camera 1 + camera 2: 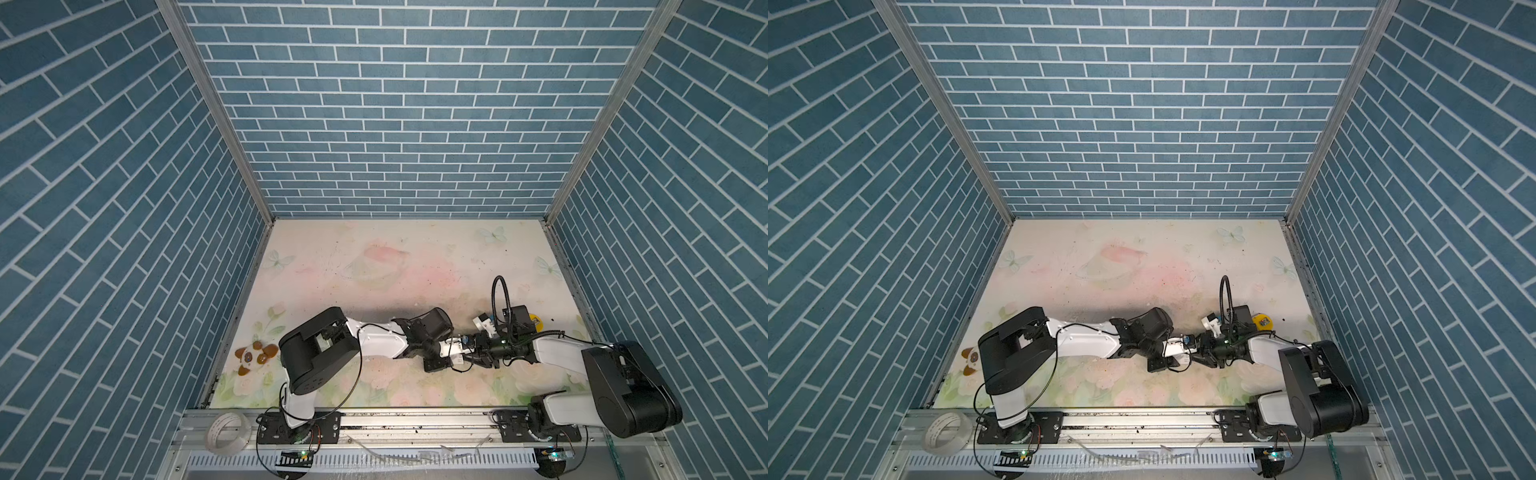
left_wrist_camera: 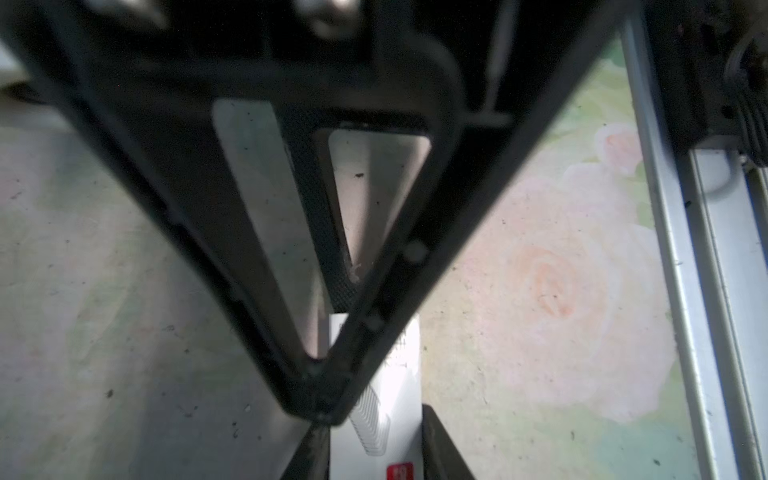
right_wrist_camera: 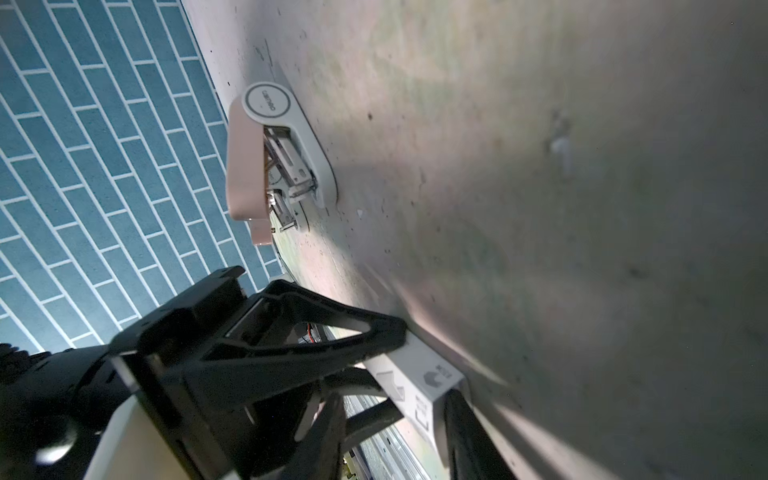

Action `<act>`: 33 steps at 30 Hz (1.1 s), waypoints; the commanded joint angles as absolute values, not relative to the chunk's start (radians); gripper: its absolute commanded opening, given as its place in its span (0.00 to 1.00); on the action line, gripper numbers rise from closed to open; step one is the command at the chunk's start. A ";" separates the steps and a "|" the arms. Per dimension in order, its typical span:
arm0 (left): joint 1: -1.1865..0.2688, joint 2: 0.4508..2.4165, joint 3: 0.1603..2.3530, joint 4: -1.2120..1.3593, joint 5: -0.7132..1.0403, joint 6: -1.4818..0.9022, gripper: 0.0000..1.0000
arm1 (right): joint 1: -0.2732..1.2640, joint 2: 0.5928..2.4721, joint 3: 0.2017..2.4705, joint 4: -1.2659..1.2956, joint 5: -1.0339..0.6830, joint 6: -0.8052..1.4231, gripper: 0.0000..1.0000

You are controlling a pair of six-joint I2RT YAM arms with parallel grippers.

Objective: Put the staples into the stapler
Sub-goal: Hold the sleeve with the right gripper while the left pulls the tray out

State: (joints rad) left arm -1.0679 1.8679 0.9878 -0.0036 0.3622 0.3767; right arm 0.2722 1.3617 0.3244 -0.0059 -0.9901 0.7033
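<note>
The left hand grips the white box from both sides. In the left wrist view, one dark finger of the left hand stands at each long edge, near the red mark. The staples are printed as a silver ridged strip on this box, just beside the tip of the right hand. The fingers of the right hand are partly closed at the box's edge. I cannot tell if they pinch anything. The stapler lies opened on the worktop, apart from both hands, nearer to the back wall.
</note>
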 commanded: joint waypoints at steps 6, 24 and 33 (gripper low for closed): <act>-1.064 1.923 0.988 -0.085 0.377 0.380 0.36 | 0.293 1.374 0.309 0.022 -1.018 0.729 0.41; -1.038 1.849 0.974 -0.133 0.376 0.413 0.58 | 0.299 1.409 0.316 -0.006 -0.983 0.705 0.43; -1.016 1.827 0.962 -0.178 0.391 0.442 0.50 | 0.299 1.402 0.315 -0.014 -0.971 0.700 0.43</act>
